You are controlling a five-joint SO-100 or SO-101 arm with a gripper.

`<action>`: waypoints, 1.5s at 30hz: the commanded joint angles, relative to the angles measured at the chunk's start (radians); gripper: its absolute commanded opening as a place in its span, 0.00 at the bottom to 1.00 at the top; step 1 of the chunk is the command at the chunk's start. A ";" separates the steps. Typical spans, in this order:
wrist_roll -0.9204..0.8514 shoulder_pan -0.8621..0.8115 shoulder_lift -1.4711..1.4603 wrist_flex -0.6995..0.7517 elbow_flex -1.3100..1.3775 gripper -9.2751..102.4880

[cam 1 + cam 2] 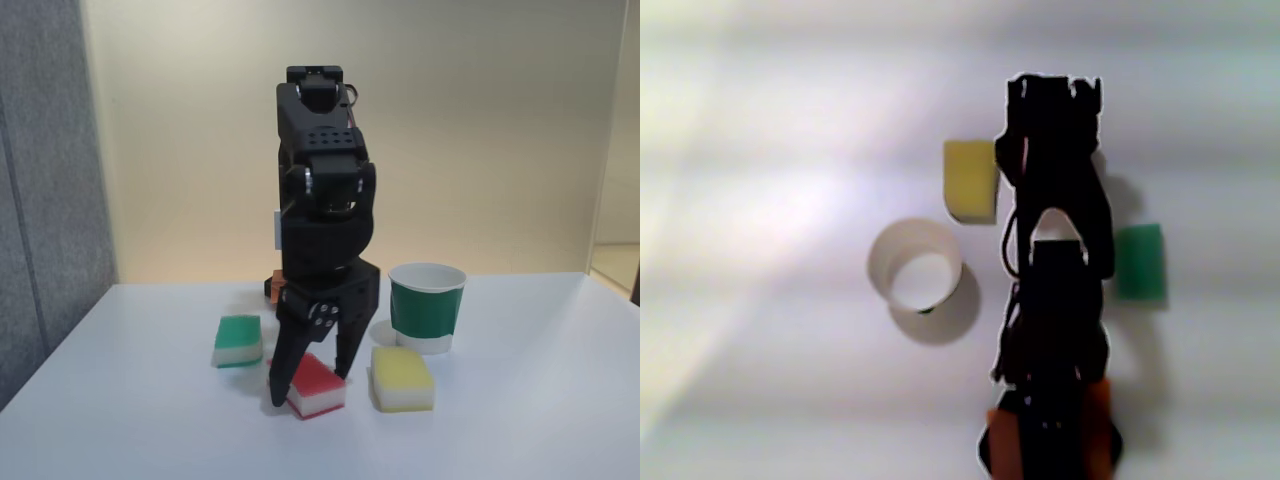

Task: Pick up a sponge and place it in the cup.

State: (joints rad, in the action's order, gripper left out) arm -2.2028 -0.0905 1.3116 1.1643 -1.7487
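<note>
Sponge [317, 386] sits on the table [520, 420], gripper [310, 385] spread open astride it, fingers down, cup [426, 307] nearby.

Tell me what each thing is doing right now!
Red-topped block sponge with white base: flat on the table, between the gripper's fingers.
Green-banded paper cup: upright, empty.
Green-topped block sponge: flat on the table, untouched.
Yellow-topped block sponge: flat on the table, untouched.
Black two-finger gripper: open, lowered around the red-topped sponge, which is not lifted.
</note>
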 commanded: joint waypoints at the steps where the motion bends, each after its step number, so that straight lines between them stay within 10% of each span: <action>1: -0.031 -0.021 0.054 0.021 -0.012 0.28; 5: -0.009 -0.032 0.064 0.041 -0.006 0.08; 11: 0.081 -0.051 0.163 0.097 0.005 0.08; 22: 0.752 -0.044 0.508 0.175 0.031 0.08; 32: 1.652 0.313 0.813 0.446 -0.028 0.08; 45: 2.028 0.655 0.925 0.299 -0.218 0.08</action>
State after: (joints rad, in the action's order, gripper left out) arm -0.1841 0.5262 2.1967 1.4742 -1.9405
